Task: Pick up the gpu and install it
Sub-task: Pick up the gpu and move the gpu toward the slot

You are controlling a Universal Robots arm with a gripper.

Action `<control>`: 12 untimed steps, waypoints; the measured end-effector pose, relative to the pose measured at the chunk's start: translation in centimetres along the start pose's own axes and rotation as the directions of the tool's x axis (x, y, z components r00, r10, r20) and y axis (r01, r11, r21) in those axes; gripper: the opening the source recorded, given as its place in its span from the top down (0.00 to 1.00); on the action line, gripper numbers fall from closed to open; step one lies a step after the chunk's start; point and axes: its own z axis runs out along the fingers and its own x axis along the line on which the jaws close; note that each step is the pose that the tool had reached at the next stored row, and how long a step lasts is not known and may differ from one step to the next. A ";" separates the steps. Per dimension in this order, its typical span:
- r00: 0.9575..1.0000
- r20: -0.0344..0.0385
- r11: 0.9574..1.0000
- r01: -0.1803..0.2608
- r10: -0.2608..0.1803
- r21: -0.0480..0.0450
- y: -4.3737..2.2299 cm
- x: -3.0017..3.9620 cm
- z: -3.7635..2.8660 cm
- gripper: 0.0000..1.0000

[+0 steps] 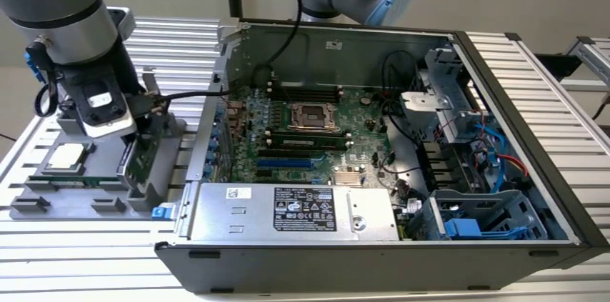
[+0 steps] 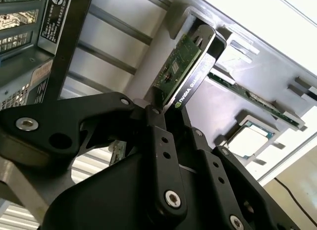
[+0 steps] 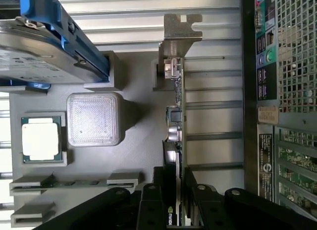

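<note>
At the exterior view's left, upright in a grey slotted holder (image 1: 71,200), flat green circuit-board gpu (image 1: 133,159); in the first wrist view, pinched by the black end effector (image 3: 178,173). Lift straight, without twisting.

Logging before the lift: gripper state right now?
Gripper: closed on the gpu, which stands on edge in the gray holder.

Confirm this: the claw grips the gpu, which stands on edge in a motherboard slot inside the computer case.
Wrong place. As the first wrist view shows, the gpu stands on edge in the grey holder tray outside the computer case. The claw does grip it.
</note>
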 end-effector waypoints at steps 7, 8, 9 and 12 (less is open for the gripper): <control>1.000 0.000 1.000 0.000 0.000 0.000 0.06 -0.02 -1.24 1.00; 1.000 0.000 1.000 0.000 0.000 0.000 0.07 -0.02 -1.43 1.00; 1.000 0.000 1.000 0.000 0.000 0.000 0.08 -0.02 -1.59 1.00; 1.000 0.000 1.000 0.000 0.000 0.000 0.10 -0.03 -2.08 1.00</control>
